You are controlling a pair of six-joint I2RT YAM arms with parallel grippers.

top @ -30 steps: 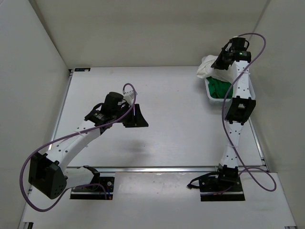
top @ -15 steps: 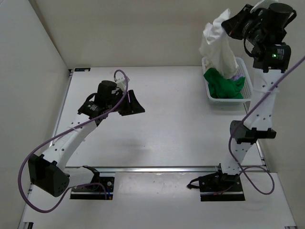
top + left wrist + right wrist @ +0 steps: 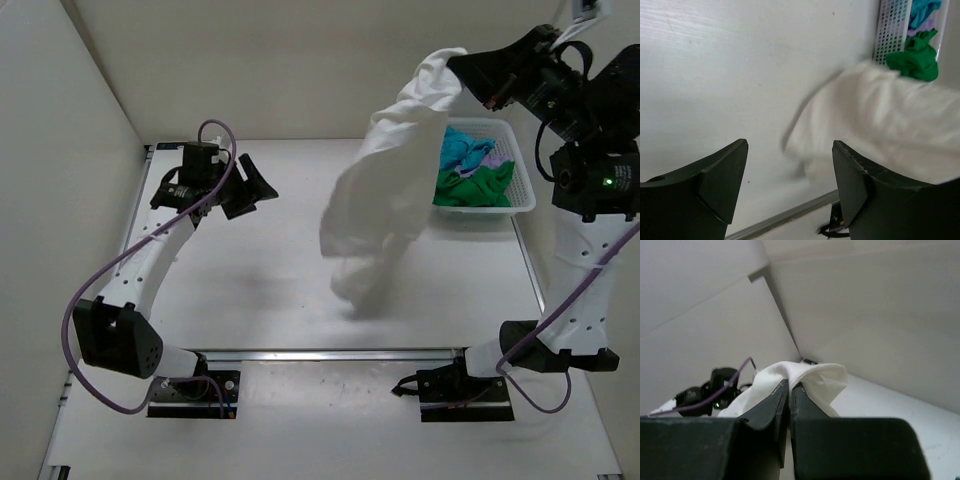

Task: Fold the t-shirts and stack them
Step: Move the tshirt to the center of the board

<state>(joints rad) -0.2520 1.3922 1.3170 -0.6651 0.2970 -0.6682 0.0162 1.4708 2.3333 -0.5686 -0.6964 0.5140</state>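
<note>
My right gripper (image 3: 462, 75) is raised high and shut on the cream-white t-shirt (image 3: 385, 190), which hangs down over the table's middle, its lower end near the table. The right wrist view shows the jaws (image 3: 789, 390) pinching a fold of that shirt (image 3: 815, 380). The green t-shirt (image 3: 470, 188), the turquoise-blue one (image 3: 462, 152) and the pale lilac one (image 3: 486, 158) lie in the white basket (image 3: 520, 195). My left gripper (image 3: 258, 187) is open and empty at the far left, apart from the shirt. In the left wrist view the cream-white shirt (image 3: 880, 125) is blurred beyond the open jaws.
The basket stands at the far right of the table; it also shows in the left wrist view (image 3: 892, 25). White walls enclose the table on the left, back and right. A metal rail (image 3: 330, 353) runs along the near edge.
My right gripper has swung left and up, pulling the cream-white shirt out of the basket and over the table. My left arm has drawn back toward the far left.
</note>
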